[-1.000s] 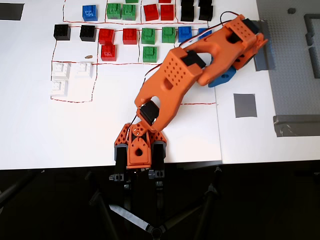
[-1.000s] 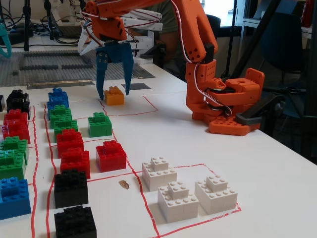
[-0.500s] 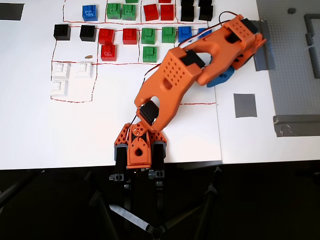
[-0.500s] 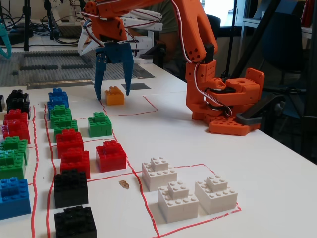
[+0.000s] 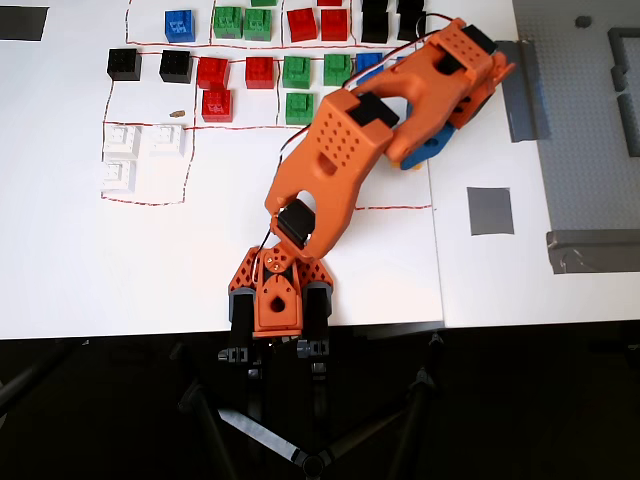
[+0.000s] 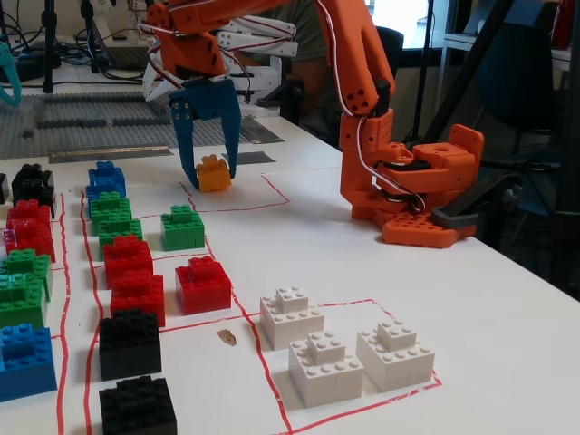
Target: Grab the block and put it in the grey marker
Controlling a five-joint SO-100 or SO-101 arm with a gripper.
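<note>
The block (image 6: 215, 175), a small yellow-orange brick, sits slightly tilted on the white table inside a red-lined box. In the fixed view my gripper (image 6: 210, 176) reaches down over it, one blue finger on each side, both pressed against it. In the overhead view the arm covers the block, and only the blue of the gripper (image 5: 418, 158) shows under the orange wrist. The grey marker (image 5: 490, 210) is a flat square patch to the right of the gripper in the overhead view. In the fixed view the grey marker (image 6: 255, 157) lies just behind the fingers.
Rows of red (image 6: 203, 284), green (image 6: 182, 227), blue and black (image 6: 130, 342) bricks fill the table's left in the fixed view, with white bricks (image 6: 324, 362) in front. A grey studded baseplate (image 5: 590, 120) and grey tape strips (image 5: 595, 250) lie to the right overhead. The arm's base (image 5: 275, 295) stands at the near edge.
The gripper has dropped lower and its fingers have closed in on the block. The block has shifted a little and tipped. In the overhead view the wrist has swung slightly left.
</note>
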